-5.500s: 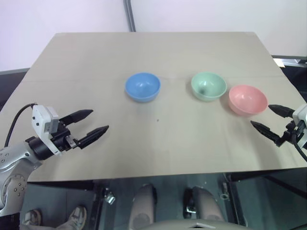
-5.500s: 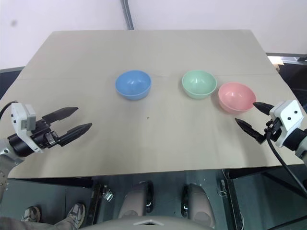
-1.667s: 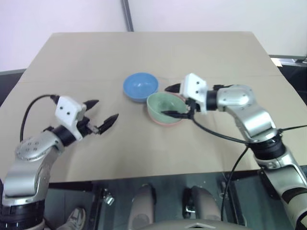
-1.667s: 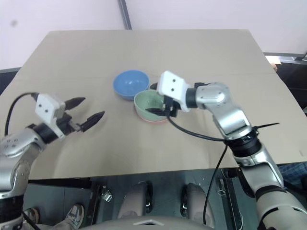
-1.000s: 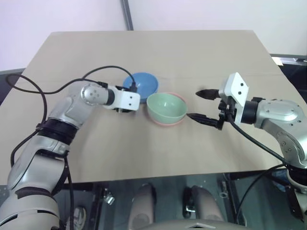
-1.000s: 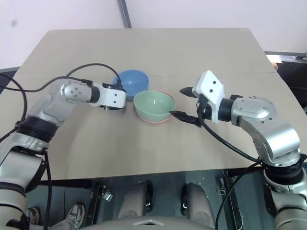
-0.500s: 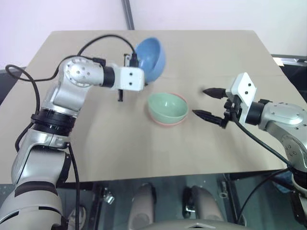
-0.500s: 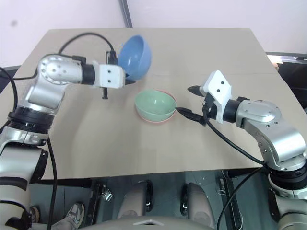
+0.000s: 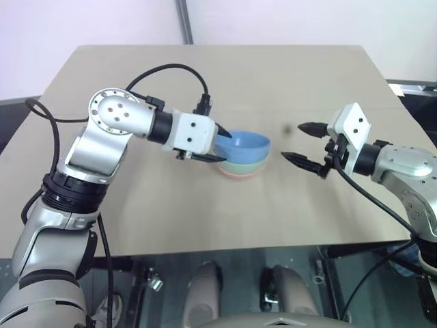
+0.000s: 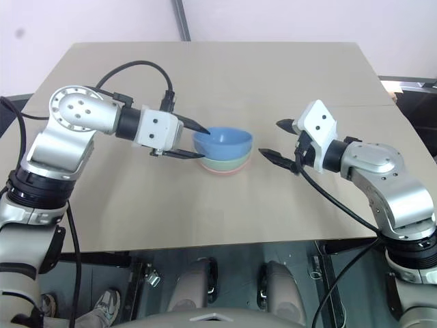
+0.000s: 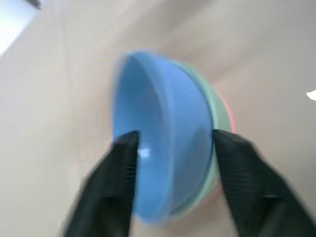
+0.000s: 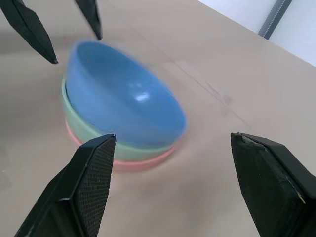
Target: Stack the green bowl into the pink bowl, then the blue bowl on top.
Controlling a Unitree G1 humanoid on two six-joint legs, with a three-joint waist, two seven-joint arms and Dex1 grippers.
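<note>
The blue bowl (image 9: 246,144) sits tilted on top of the green bowl (image 9: 240,164), which is nested in the pink bowl (image 9: 239,174) at the middle of the table. My left gripper (image 10: 203,143) is open at the stack's left side. Its fingers (image 11: 123,163) stand on either side of the blue bowl's near wall and do not clamp it. My right gripper (image 9: 295,142) hangs open a short way to the right of the stack and holds nothing. From the right wrist, the blue bowl (image 12: 123,98) looks blurred and the left gripper (image 12: 76,49) stands beyond it.
The tan table (image 9: 136,219) stretches wide on all sides of the stack. A dark pole (image 9: 183,20) rises behind its far edge. The front edge runs just below both arms.
The left arm brought the raised, tilted blue bowl down and to the right onto the green bowl, and its fingers have come apart. The right gripper has stayed about where it was.
</note>
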